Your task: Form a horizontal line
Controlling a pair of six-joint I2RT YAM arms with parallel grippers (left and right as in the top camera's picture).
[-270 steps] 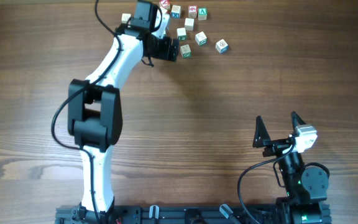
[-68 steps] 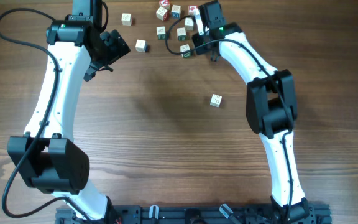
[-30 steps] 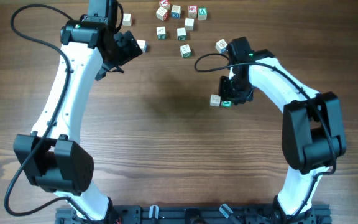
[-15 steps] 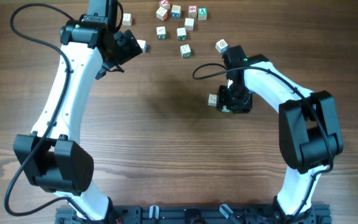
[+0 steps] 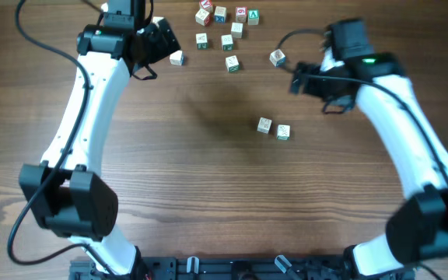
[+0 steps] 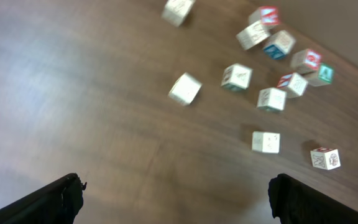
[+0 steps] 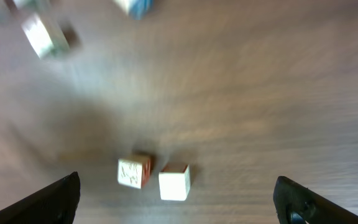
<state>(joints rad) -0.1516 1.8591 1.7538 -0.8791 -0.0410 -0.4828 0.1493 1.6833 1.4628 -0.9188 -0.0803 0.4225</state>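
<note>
Item one: the horizontal line stands at two cubes only. It lies on the wooden table, below the scattered cubes and well apart from them. My right wrist view shows the two side by side with a thin gap between them. One sits slightly farther from the scattered cubes than the other, so the row tilts a little. The print on their faces is faint, and I can read no letter.

Item two: the scattered cubes show red, green and blue marks, likewise illegible.

Item three: my left gripper hovers just left of the scattered cubes, jaws spread wide with nothing between them. A single cube lies just beside it.

Item four: my right gripper hangs right of the scattered cubes, jaws likewise released and empty.
</note>
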